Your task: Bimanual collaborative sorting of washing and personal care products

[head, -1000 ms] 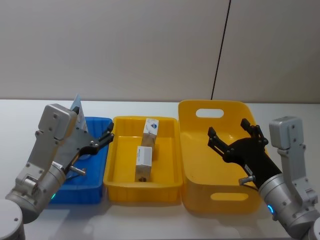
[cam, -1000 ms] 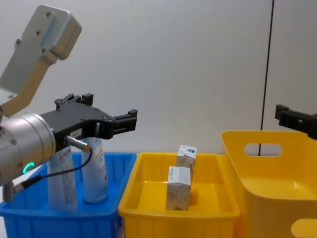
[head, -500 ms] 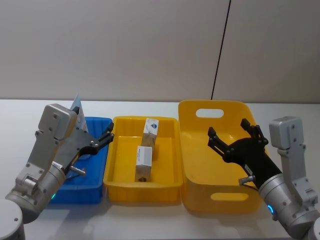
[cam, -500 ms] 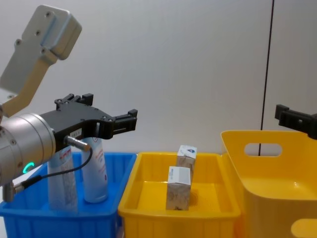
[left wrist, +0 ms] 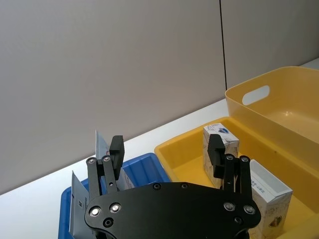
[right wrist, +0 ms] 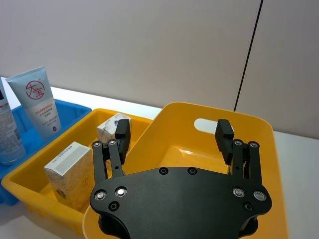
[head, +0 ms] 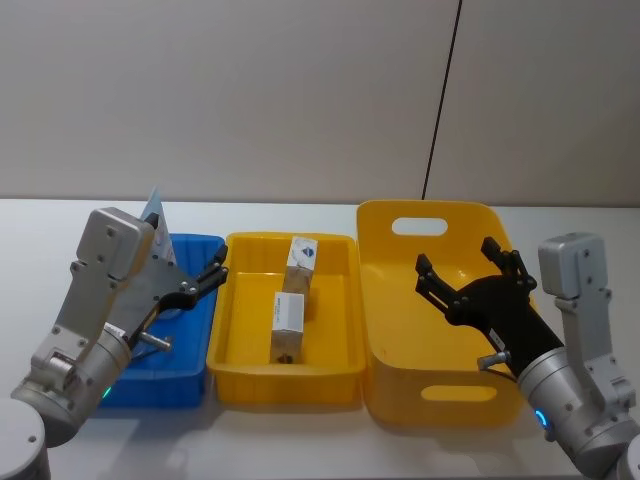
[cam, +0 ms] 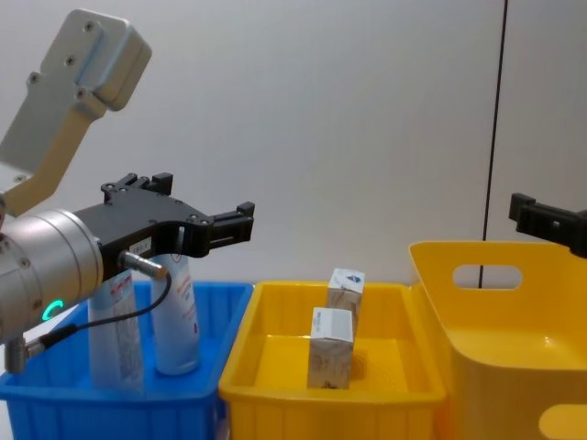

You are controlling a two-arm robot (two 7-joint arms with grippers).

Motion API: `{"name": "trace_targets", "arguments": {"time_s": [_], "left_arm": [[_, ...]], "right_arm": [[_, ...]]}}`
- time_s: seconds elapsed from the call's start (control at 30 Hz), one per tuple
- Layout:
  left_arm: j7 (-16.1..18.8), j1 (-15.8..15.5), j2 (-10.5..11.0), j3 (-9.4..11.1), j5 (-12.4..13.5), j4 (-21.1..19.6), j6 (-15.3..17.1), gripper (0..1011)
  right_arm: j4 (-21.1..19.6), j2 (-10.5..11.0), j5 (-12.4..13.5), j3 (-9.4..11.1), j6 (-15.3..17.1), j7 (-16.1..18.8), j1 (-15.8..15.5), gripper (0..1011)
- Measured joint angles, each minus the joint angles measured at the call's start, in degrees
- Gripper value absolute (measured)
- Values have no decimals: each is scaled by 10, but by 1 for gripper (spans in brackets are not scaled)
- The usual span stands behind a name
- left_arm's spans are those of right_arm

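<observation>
Two pale squeeze tubes (cam: pixel 174 319) (cam: pixel 115 335) with red logos stand upright in the blue bin (head: pixel 185 382) on the left. Two beige cartons with white tops stand in the small yellow bin (head: pixel 232 345): one at the back (head: pixel 301 262), one nearer (head: pixel 288 318). My left gripper (head: pixel 212 273) hovers open above the blue bin's right edge, holding nothing, with the tubes behind it in the left wrist view (left wrist: pixel 101 147). Over the large yellow bin (head: pixel 380 215), my right gripper (head: pixel 456 255) is open and empty. The right wrist view shows the tubes (right wrist: pixel 41 102) and cartons (right wrist: pixel 70 167) off to the side.
The three bins stand side by side on a white table (head: pixel 300 440) against a grey wall. The large yellow bin's floor (right wrist: pixel 199 154) is bare. A black seam (head: pixel 440 100) runs down the wall behind it.
</observation>
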Motion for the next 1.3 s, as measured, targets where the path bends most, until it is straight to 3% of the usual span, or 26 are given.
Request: {"name": "trace_targets", "arguments": {"time_s": [0.73, 1.07, 1.3], "left_arm": [[-6, -3, 1, -4, -3, 0, 9, 1001], [0, 14, 8, -24, -16, -30, 55, 1001], [23, 45, 16, -46, -22, -67, 94, 1001]], "right_arm": [[0, 0, 0, 0, 0, 0, 0, 1002], [0, 0, 0, 0, 0, 0, 0, 1002], [0, 0, 0, 0, 0, 0, 0, 1001]]}}
